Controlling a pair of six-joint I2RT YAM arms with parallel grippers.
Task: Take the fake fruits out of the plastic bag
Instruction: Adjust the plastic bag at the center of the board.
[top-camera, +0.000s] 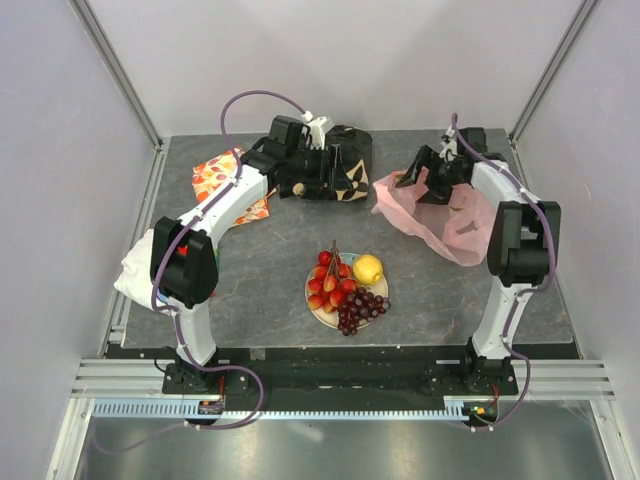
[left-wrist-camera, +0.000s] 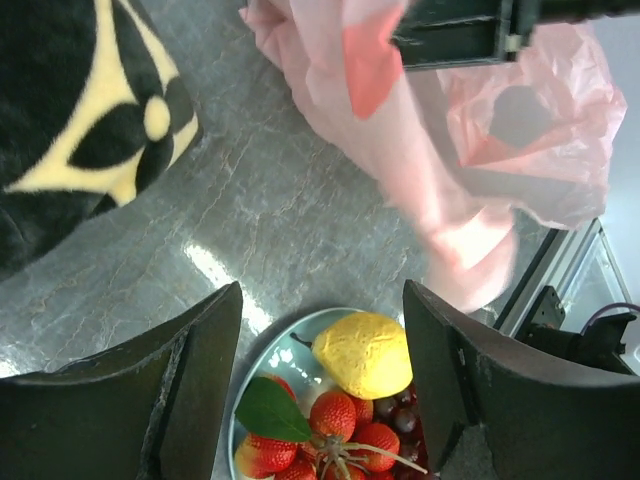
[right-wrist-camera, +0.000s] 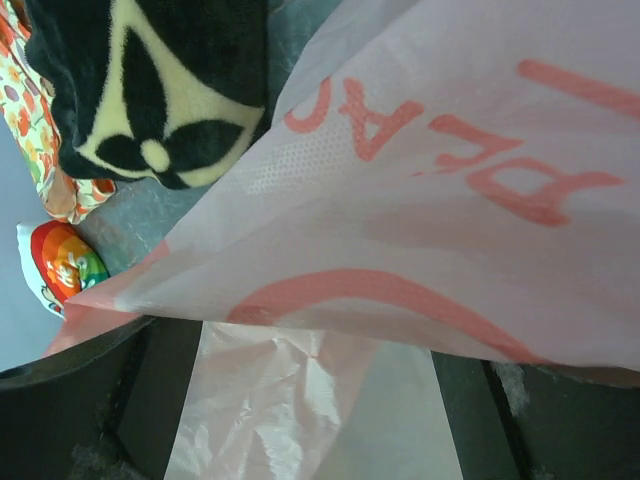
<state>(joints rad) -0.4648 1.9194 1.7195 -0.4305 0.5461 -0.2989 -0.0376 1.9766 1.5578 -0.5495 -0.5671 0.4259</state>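
Observation:
The fake fruits lie on a pale blue plate (top-camera: 309, 293) at the table's middle: red fruit cluster (top-camera: 330, 283), yellow lemon (top-camera: 367, 268) and purple grapes (top-camera: 362, 308). In the left wrist view the plate (left-wrist-camera: 275, 350), lemon (left-wrist-camera: 365, 352), red fruits (left-wrist-camera: 335, 415) and grapes (left-wrist-camera: 405, 400) show between my fingers. My left gripper (top-camera: 315, 180) (left-wrist-camera: 322, 300) is open and empty, behind the plate by the black cloth. The pink plastic bag (top-camera: 455, 225) (left-wrist-camera: 530, 130) lies at back right. My right gripper (top-camera: 425, 180) (right-wrist-camera: 310, 400) is open, with bag film (right-wrist-camera: 420, 200) draped across its jaws.
A black cloth with a yellow pattern (top-camera: 345, 165) (left-wrist-camera: 80, 120) (right-wrist-camera: 160, 90) lies at the back centre. An orange leaf-print cloth (top-camera: 215, 180) lies at back left. A white cloth with red-and-blue print (top-camera: 140, 265) (right-wrist-camera: 60, 265) sits at the left edge.

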